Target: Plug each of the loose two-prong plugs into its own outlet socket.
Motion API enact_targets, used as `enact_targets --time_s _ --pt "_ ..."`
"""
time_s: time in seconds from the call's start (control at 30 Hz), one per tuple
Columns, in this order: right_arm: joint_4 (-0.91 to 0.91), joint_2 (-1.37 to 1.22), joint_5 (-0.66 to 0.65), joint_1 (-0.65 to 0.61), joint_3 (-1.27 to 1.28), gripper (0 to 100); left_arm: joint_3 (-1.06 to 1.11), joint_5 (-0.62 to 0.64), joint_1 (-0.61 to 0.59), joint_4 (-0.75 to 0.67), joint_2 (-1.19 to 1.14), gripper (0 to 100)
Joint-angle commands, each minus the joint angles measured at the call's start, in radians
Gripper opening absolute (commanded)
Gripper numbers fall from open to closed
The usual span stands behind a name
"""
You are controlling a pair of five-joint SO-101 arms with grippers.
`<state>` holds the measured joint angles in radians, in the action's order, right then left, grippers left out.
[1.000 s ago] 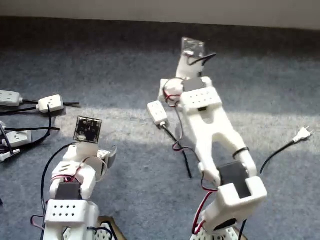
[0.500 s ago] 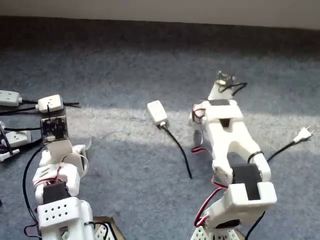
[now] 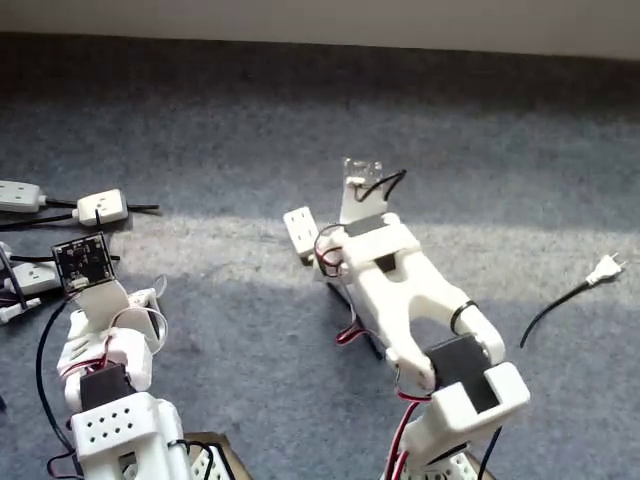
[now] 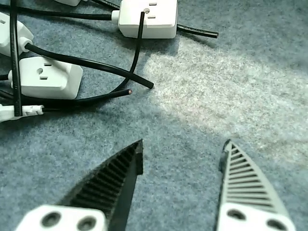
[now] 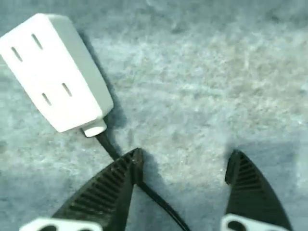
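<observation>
Both left gripper (image 4: 183, 145) and right gripper (image 5: 186, 153) gape wide.

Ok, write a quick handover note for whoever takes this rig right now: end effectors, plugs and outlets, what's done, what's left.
Left end effector: open, empty, above the carpet, near an outlet socket and tangled black cables.
Right end effector: open, empty, over the cord of the white outlet block, whose slots are free.
Loose two-prong plug: on the carpet at the far right of the high view, unplugged.
Done: no plug seen seated.
Left: likely fetch that plug and seat it in a free socket.
</observation>
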<state>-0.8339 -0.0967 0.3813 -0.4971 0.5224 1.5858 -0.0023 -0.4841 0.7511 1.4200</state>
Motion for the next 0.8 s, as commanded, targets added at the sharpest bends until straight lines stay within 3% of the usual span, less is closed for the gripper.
enact_targets --time_s 0.0,0.13,0.3,0.5,0.67,0.77 --pt "0.008 0.042 -0.009 -0.11 0.001 26.9 -0.044 0.008 -0.01 -0.003 0.012 26" --pt "0.008 0.045 -0.011 -0.15 -0.005 26.9 -0.041 0.006 0.031 -0.003 0.012 26" --pt "0.002 0.05 -0.129 -0.048 -0.036 26.9 -0.039 0.006 0.042 -0.003 0.012 26" --pt "-0.005 0.111 -0.135 0.045 -0.102 26.9 -0.042 0.006 0.038 -0.003 0.012 26" --pt "-0.028 0.209 -0.144 -0.157 -0.108 26.9 -0.047 0.008 -0.007 -0.003 0.012 26" --pt "-0.027 0.209 -0.239 -0.291 -0.11 26.9 -0.045 0.009 -0.03 -0.015 0.012 26"
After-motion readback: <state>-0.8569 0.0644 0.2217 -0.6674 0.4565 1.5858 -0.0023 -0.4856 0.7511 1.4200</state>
